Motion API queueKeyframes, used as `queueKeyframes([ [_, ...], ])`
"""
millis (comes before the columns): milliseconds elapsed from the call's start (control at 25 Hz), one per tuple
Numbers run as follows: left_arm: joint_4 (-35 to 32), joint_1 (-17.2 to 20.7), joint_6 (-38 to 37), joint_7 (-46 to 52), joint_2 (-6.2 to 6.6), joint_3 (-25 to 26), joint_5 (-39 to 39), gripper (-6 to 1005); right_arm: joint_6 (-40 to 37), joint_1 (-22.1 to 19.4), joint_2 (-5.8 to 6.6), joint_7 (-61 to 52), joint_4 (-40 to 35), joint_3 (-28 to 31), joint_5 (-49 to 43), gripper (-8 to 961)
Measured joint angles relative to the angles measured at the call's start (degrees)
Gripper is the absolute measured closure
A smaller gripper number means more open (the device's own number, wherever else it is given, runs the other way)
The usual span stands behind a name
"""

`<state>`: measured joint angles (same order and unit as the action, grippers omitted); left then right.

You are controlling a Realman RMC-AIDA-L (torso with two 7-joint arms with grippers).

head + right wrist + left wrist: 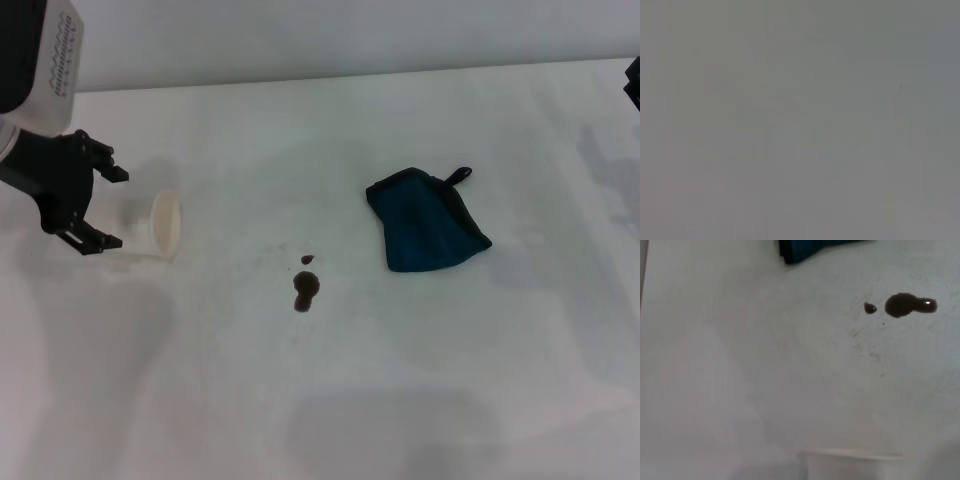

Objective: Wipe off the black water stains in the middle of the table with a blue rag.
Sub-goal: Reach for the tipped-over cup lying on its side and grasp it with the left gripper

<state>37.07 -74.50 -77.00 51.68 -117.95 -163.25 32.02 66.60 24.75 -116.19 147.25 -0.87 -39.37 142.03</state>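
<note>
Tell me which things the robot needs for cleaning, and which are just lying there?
For the job:
- rag, lying on the table
- stains, a blob and a dot, apart from the rag
- left gripper, open, hovering beside the cup

Just lying about:
- cup, tipped on its side

The right gripper shows only at the head view's edge.

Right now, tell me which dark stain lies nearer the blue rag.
The tiny dot: it sits on the blue rag side of the larger blob.

Black water stains (304, 289): blob plus small dot, seen mid-table (330, 400). Blue rag (427, 221) is laid crumpled right of them, apart.
</note>
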Motion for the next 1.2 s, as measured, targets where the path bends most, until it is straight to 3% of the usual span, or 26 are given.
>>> queueKeyframes([
  [680, -6.94, 5.50, 11.14, 0.60, -0.28, 0.13, -4.54, 170, 0.05, -0.05, 0.17, -1.59, -0.45, 0.00, -0.07, 150],
  [1200, -9.09, 8.24, 13.98, 0.47, -0.27, 0.12, -6.02, 197, 0.11, -0.06, 0.03, -1.62, -0.01, -0.18, -0.30, 154],
])
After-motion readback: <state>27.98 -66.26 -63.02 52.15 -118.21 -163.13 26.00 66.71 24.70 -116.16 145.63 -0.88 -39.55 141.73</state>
